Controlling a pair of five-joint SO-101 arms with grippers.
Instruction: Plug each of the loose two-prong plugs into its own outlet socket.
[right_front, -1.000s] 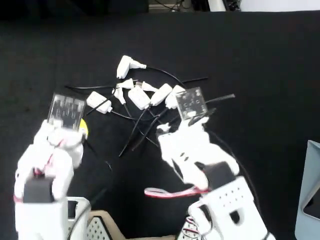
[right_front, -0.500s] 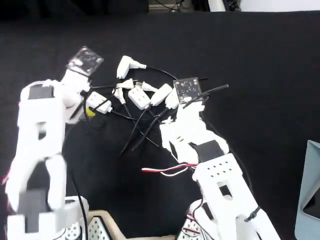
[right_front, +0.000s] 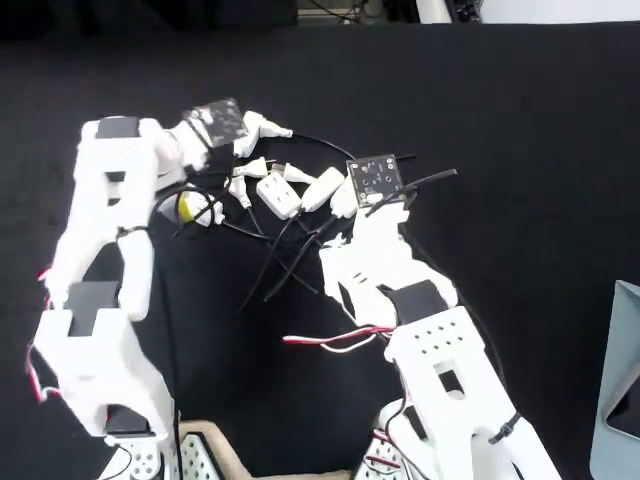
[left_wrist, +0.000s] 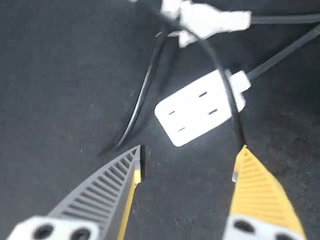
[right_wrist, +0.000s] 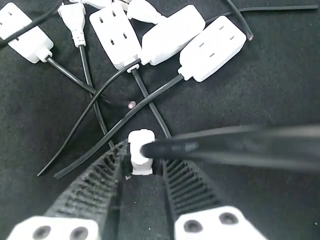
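The left gripper (left_wrist: 191, 154) is spread wide, its tips just short of a white socket (left_wrist: 200, 107) lying face-up on the black table (right_front: 520, 150). The right gripper (right_wrist: 143, 161) pinches a white plug (right_wrist: 139, 142) on a black cord (right_wrist: 240, 145). In the high view, the heap (right_front: 280, 195) of sockets and plugs sits toward 11 o'clock of the table's middle. The left arm (right_front: 100, 230) is at its 9 o'clock and the right arm (right_front: 390, 280) at its 5 o'clock.

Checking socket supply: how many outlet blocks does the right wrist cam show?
4 outlet blocks: one apart beside a loose plug; three bunched, the middle one's slots unseen. Others may be hidden.
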